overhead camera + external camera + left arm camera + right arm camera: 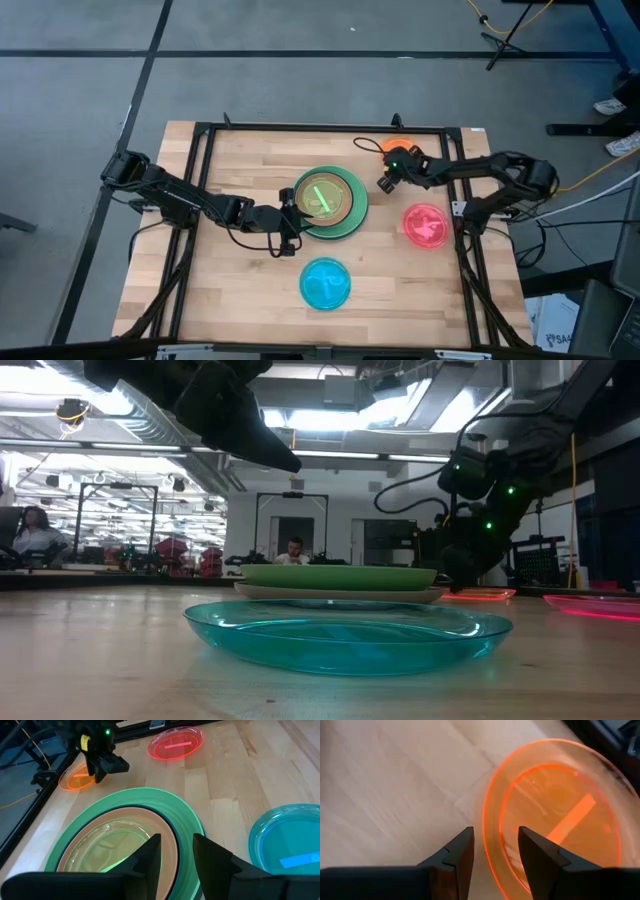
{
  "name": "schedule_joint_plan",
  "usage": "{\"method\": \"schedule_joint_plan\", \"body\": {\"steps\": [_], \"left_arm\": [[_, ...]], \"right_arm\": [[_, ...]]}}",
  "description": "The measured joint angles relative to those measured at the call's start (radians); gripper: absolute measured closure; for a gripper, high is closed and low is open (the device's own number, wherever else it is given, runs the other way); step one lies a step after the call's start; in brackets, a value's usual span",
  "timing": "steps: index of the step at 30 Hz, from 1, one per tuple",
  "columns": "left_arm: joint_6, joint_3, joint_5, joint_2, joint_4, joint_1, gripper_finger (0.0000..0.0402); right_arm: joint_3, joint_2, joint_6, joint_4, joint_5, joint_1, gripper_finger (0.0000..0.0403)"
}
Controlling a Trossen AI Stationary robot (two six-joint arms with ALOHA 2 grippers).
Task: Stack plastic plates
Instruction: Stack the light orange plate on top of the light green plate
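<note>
Hovering near the bench's far right corner, the right claw [495,847] is spread, straddling the orange plate's [555,815] rim; it should probably drop squarely before pinching. The left claw [176,851], also spread, sits over the stack [345,215] mid-bench, with pink [425,224] and blue [325,283] plates still loose.

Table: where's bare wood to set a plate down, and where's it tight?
Free: the near-left wood beside the blue plate, and the far-left corner behind the left gripper. Crowded: the stack at centre, with the right gripper between it, the orange plate and the pink-red plate.
</note>
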Motion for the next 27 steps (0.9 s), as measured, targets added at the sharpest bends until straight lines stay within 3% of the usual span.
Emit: {"method": "schedule_joint_plan", "body": {"steps": [7, 12, 27], "left_arm": [[0.000, 0.000, 0.000, 0.000, 0.000, 0.000, 0.0295], [0.000, 0.000, 0.000, 0.000, 0.000, 0.000, 0.0295], [-0.001, 0.000, 0.000, 0.000, -0.001, 0.000, 0.0295]], "right_arm": [[0.000, 0.046, -0.034, 0.046, 0.001, 0.001, 0.0255], [0.000, 0.061, -0.036, 0.072, 0.077, 0.002, 0.0261], [0.001, 0.103, -0.062, 0.107, 0.060, 0.002, 0.0384]]}}
